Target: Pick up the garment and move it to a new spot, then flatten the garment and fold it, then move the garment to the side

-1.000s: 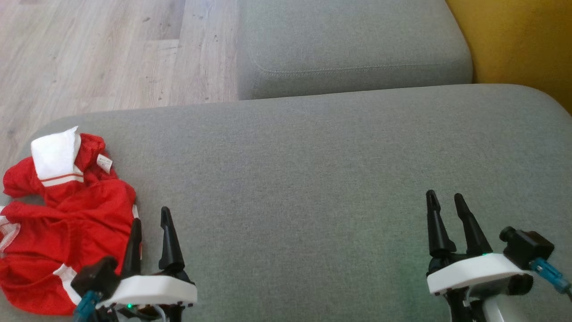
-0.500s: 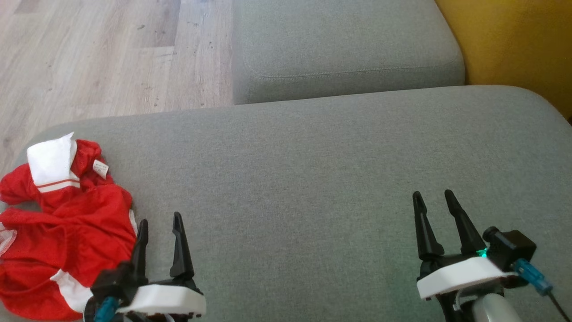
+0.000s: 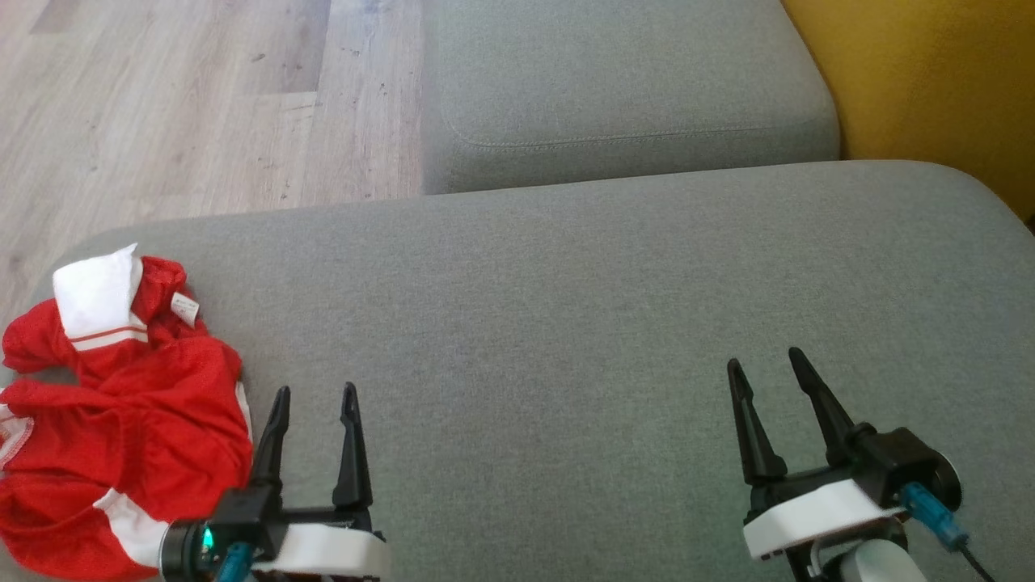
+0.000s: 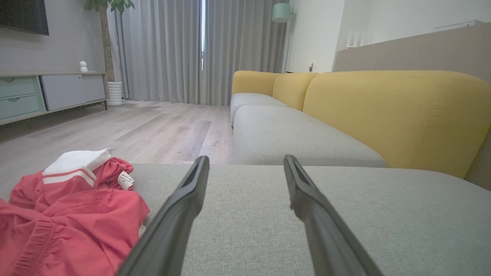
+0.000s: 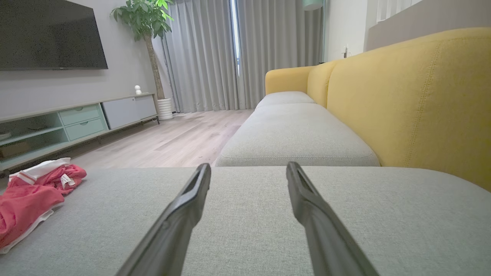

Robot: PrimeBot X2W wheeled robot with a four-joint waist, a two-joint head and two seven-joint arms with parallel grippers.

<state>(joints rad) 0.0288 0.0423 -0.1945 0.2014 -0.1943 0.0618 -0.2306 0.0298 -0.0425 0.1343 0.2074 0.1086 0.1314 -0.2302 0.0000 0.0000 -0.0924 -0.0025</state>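
The garment (image 3: 113,420) is a crumpled red piece with white panels and stripes, heaped at the near left corner of the grey sofa cushion (image 3: 566,323). It also lies at the lower left in the left wrist view (image 4: 69,214) and at the far left in the right wrist view (image 5: 30,199). My left gripper (image 3: 315,396) stands open just right of the heap, its left finger close to the red cloth, nothing between the fingers. Far across the cushion at the lower right, my right gripper (image 3: 764,360) is open and empty.
A second grey seat cushion (image 3: 623,89) lies beyond the near one, with a yellow backrest (image 3: 930,89) along the right. Pale wooden floor (image 3: 162,105) lies past the cushion's left and far edge. A TV cabinet (image 5: 76,119), a potted plant and grey curtains stand across the room.
Both grippers have moved only slightly in the head view, and the left one has shifted a little right, away from the garment. The camera moved slightly. The garment lies as before.
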